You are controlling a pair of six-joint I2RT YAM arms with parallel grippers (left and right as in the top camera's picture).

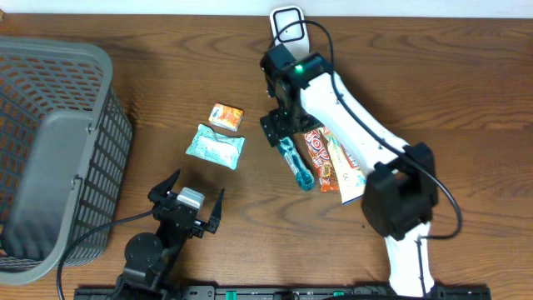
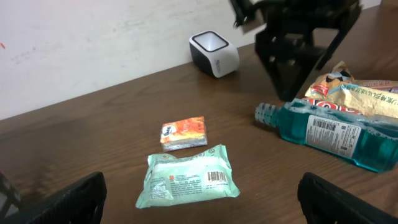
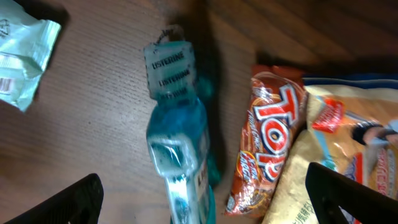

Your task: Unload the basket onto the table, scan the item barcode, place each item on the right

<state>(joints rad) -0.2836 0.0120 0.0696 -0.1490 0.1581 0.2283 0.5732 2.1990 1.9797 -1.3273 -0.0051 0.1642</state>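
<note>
Right hand [image 1: 280, 132] was spread wide, hanging just over the cap end of the blue mouthwash bottle [image 1: 298, 165]. Bottle lay flat on the bench [image 1: 433, 67].

A basket [image 1: 112, 167] is set at the left edge of the table [image 1: 166, 50], and a scanner [image 1: 289, 23] at its far edge. Near the middle, a small packet [image 1: 226, 117] is laid just behind a wipes pack [image 1: 215, 147]. To their right, a bottle [image 1: 298, 167], a snack bar [image 1: 323, 162] and a bag [image 1: 350, 177] are laid side by side.
</note>
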